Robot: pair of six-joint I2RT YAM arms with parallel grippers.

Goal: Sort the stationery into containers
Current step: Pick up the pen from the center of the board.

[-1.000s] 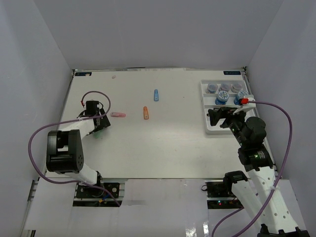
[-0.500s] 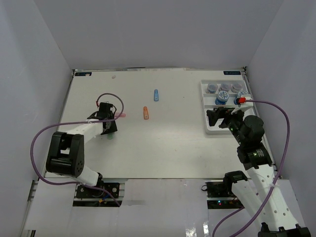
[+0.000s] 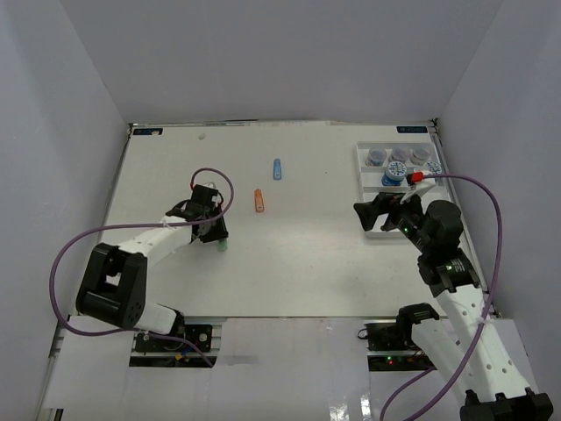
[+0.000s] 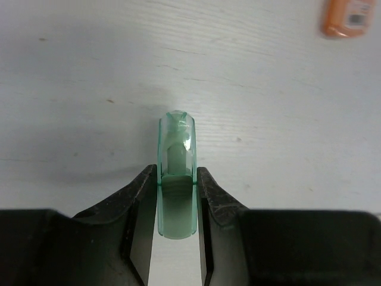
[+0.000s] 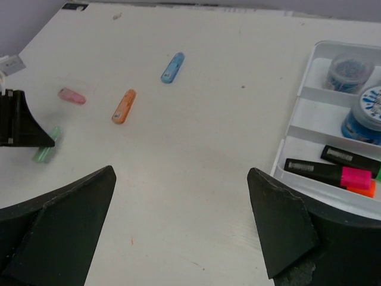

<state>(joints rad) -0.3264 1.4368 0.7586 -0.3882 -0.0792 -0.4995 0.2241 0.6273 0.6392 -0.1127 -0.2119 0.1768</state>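
Left wrist view: left gripper (image 4: 177, 196) is clamped on a short translucent pale-green highlighter (image 4: 177, 173). Both black fingers (image 4: 140, 202) press its sides and the rounded cap end sticks out past the tips. Whether it is lifted or resting on the white table (image 3: 307, 254) can't be told.

Top view: left gripper (image 3: 215, 232) is at left-centre of the table, well apart from the white rectangular plastic tray (image 3: 364, 189) at the far right.

Loose on the table:
- Pastel orange stubby highlighter (image 3: 259, 200), just right of the left gripper.
- Pastel blue stubby highlighter (image 3: 277, 168), a little beyond the orange one.
- Pastel pink stubby highlighter (image 5: 72, 96), seen from the right wrist view near the left gripper.

Right gripper (image 3: 372, 210) has its jaws spread wide and nothing between them. It sits over the table just beside the tray's near-left corner.

In the tray:
- Far section: small round grey-lidded jar (image 5: 349, 68).
- Next section: blue-patterned round jar (image 5: 372, 110).
- Nearer section: black highlighter with pink cap (image 5: 333, 174), lying flat, with an orange cap (image 5: 363, 189) just beside it and another black highlighter (image 5: 351, 158) behind.
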